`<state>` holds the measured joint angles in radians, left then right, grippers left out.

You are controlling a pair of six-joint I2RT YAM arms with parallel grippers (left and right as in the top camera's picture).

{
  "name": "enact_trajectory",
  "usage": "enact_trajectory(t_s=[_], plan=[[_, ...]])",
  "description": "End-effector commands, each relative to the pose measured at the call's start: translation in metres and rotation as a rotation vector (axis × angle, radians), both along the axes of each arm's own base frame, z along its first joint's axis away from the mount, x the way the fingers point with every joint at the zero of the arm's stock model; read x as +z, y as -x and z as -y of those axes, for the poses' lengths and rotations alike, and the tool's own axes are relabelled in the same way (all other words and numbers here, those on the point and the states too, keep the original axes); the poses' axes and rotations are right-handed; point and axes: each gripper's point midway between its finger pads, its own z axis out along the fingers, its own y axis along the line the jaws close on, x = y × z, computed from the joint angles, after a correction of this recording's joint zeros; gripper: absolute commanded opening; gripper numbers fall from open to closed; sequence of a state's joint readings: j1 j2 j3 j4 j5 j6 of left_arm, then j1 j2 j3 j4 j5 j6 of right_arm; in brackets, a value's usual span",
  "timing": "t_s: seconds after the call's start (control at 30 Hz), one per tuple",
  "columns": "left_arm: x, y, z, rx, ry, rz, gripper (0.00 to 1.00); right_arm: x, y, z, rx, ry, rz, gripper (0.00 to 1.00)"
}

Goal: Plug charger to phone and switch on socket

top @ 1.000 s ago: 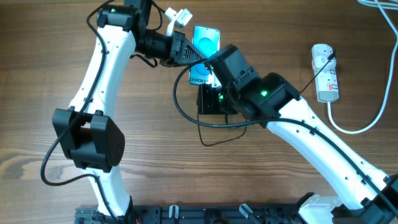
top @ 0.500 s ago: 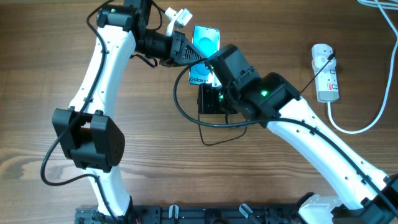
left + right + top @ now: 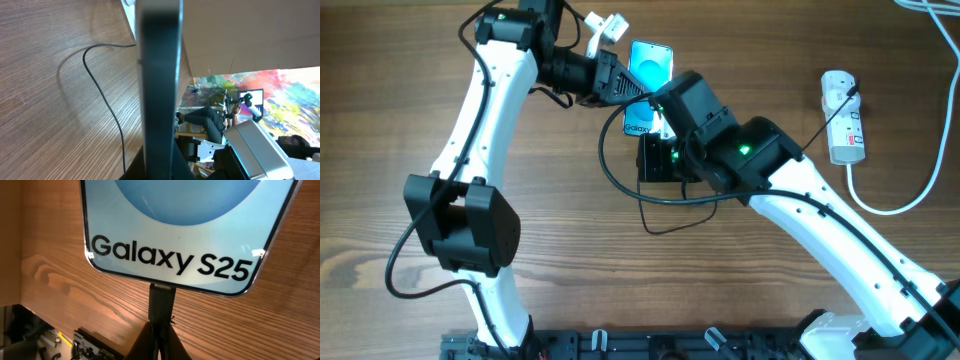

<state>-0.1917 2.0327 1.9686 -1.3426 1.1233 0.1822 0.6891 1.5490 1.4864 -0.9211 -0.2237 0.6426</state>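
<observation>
Charger [image 3: 161, 300] meets phone [image 3: 175, 230]; socket [image 3: 844, 118] not yet switched
Our left gripper [image 3: 635, 92] clamps the phone; our right gripper [image 3: 161, 326] pinches the charger's plug.

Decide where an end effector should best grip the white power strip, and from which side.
Probably take the power strip across its narrow width, on the half nearer the robot, coming from above. It lies flat on the table, long and slim, and a white plug occupies its far end.

charger plug [image 3: 161, 302] at bottom edge of the phone [image 3: 185, 225], socket [image 3: 844, 118] well apart to the right
</observation>
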Motion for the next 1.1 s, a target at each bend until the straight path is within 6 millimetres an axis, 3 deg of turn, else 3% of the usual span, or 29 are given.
enact_trajectory(t_s=[0.0,1.07], plan=[[0.01,0.004,0.001,-0.014,0.013,0.031,0.04,0.004,-0.02,0.008,-0.031,0.03,0.085,0.05],[0.01,0.008,0.0,-0.014,0.009,0.01,0.04,0.014,-0.042,0.011,-0.039,0.059,0.21,0.05]])
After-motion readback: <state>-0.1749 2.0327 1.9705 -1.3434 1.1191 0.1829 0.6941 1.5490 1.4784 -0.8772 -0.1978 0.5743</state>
